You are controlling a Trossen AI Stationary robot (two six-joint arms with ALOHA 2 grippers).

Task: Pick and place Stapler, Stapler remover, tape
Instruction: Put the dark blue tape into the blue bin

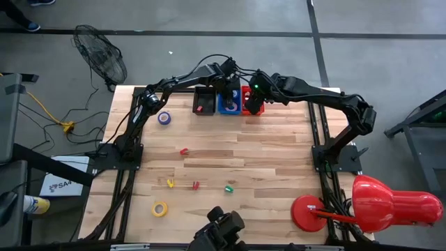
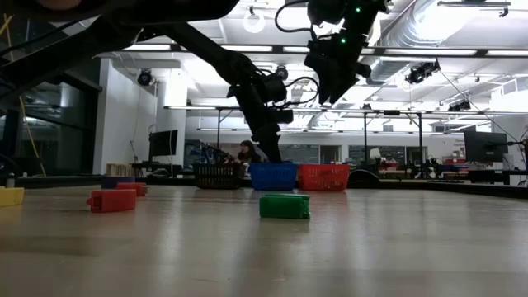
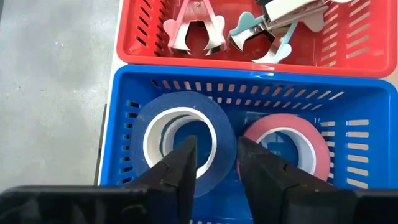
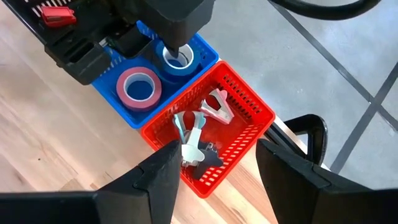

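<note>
So the left gripper (image 3: 212, 163) is just above the blue slotted plastic basket (image 3: 124, 134), one finger over the blue roll of tape (image 3: 183, 124) and the other outside its wall; the jaws look part open with nothing between them, and I honestly can't tell if they're about to grip it or have just let go. Next to it in the same basket sits a pink roll of tape (image 3: 287, 142). The right gripper (image 4: 214, 165) hovers above the red slotted plastic basket (image 4: 249, 124) with its fingers spread wide and nothing between them; a few pastel staple removers (image 4: 214, 107) lie inside. My guess is the tape is light and stiff enough, a bit slick on the outside, so pinching through the core wall is the sensible hold. More stuff is out on the pale wooden plank table (image 1: 265, 167): a purple roll (image 1: 164, 118), a yellow roll (image 1: 160, 208), a small green block (image 1: 228, 188). Behind it all is a big open workshop with ceiling ducts, and a person sitting far back.
</note>
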